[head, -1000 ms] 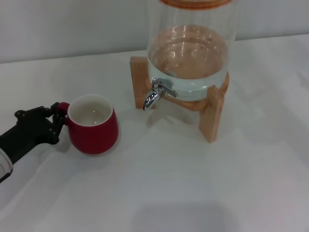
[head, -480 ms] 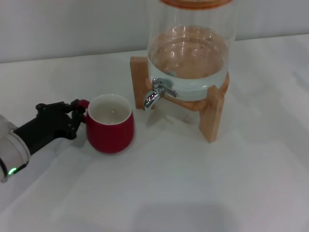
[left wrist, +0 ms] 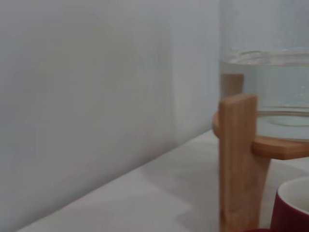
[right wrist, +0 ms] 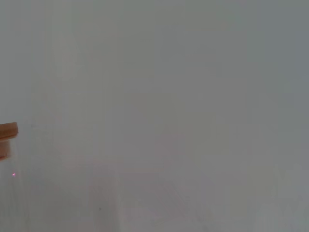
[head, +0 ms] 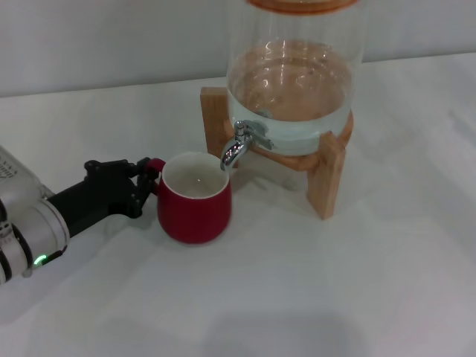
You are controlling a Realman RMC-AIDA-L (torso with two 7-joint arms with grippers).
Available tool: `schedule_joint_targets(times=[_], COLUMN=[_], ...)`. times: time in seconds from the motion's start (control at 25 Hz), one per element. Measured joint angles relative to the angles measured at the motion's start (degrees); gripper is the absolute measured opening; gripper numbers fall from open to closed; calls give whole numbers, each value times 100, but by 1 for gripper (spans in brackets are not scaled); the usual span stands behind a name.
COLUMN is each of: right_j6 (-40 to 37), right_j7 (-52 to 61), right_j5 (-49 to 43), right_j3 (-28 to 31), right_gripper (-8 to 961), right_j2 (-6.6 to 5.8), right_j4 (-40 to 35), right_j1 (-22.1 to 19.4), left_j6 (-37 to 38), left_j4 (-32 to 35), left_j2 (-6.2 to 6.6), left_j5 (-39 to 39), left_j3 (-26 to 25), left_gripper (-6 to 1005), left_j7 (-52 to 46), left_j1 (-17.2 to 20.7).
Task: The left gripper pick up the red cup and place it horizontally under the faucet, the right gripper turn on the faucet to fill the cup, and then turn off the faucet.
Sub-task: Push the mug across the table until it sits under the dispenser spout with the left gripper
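Head view is showing the left gripper clamping its slim fingers on the small handle of the red cup, which is sitting upright on the white table, its cream inside open to the ceiling. The cup is lying to the right of the claw, and the arm is reaching in from the near left. What matters most is the cup against the faucet: the chrome spout is pointing down just above the far right part of the rim, so the mouth looks close to lined up but perhaps not yet centred; a small push to the right and far may be needed. The glass jar on its wooden stand is standing just behind. Left wrist view is catching only the cup's rim beside a stand leg. Nothing is showing the right gripper, though the lever sits to the right, on the faucet
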Motion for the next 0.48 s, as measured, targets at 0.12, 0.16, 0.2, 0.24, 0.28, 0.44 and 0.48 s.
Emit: schedule_joint_targets(times=[0.12, 0.16, 0.2, 0.24, 0.28, 0.44, 0.48], right_j6=[26, 42, 60, 84, 101, 138, 139], right_j7=[0, 0, 0, 0, 0, 0, 0], right_j5=[0, 0, 0, 0, 1, 13, 16], right_j3=[1, 2, 4, 12, 17, 26, 27], right_gripper=[719, 719, 719, 719, 719, 719, 719], right_j2=[0, 0, 2, 5, 7, 9, 10], right_j4=[0, 0, 0, 0, 0, 1, 1], right_j1=[-10, -12, -16, -20, -22, -32, -38], left_j6=[47, 70, 81, 102, 113, 210, 241], left_j4=[31, 51, 58, 65, 66, 68, 68], left_j2=[2, 2, 3, 6, 8, 13, 13], left_j5=[3, 3, 3, 3, 3, 3, 3], left_j3=[220, 305, 343, 390, 418, 602, 649], left_gripper=[112, 112, 112, 111, 111, 111, 111], left_j7=[-240, -329, -376, -466, -534, -757, -785], left_j1=[-41, -56, -68, -97, -125, -234, -261])
